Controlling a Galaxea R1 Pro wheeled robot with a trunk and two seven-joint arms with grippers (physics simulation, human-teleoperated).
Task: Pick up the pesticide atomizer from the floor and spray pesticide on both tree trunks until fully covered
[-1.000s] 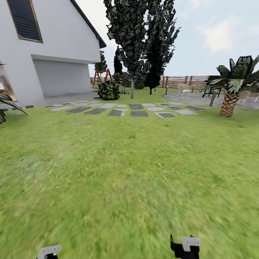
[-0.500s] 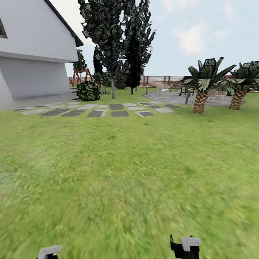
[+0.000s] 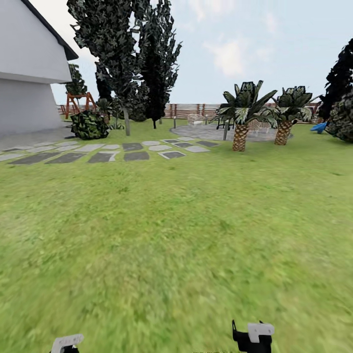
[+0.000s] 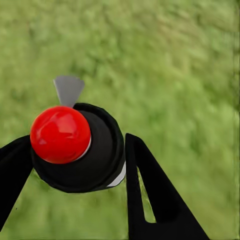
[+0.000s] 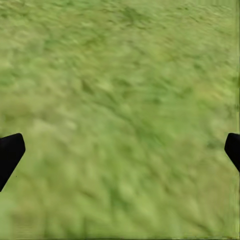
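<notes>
The pesticide atomizer (image 4: 100, 160), a black round head with a red knob and a grey nozzle, sits between the black fingers of my left gripper (image 4: 75, 152), which is shut on it above the grass floor (image 3: 176, 235). My right gripper (image 5: 120, 150) is open over bare grass, its fingertips at the frame's sides. In the head view, parts of the left gripper (image 3: 66, 343) and right gripper (image 3: 252, 336) show at the bottom edge. Far off at the back left a tall tree with a bare grey trunk (image 3: 126, 122) stands beside dark conifers; I cannot tell whether it is one of the task's trees.
Grey stepping slabs (image 3: 113, 149) cross the lawn toward a white house (image 3: 29, 78). Two short scaly palms (image 3: 240, 137) stand by a paved circle (image 3: 206, 131). A shrub (image 3: 89, 125), the slat fence (image 3: 191, 110) and dark bushes (image 3: 340, 108) border the lawn.
The head view has swung to the right: house, slabs, conifers and palms slid left, and the right-hand bushes came into view. Both grippers hold the same place in the picture.
</notes>
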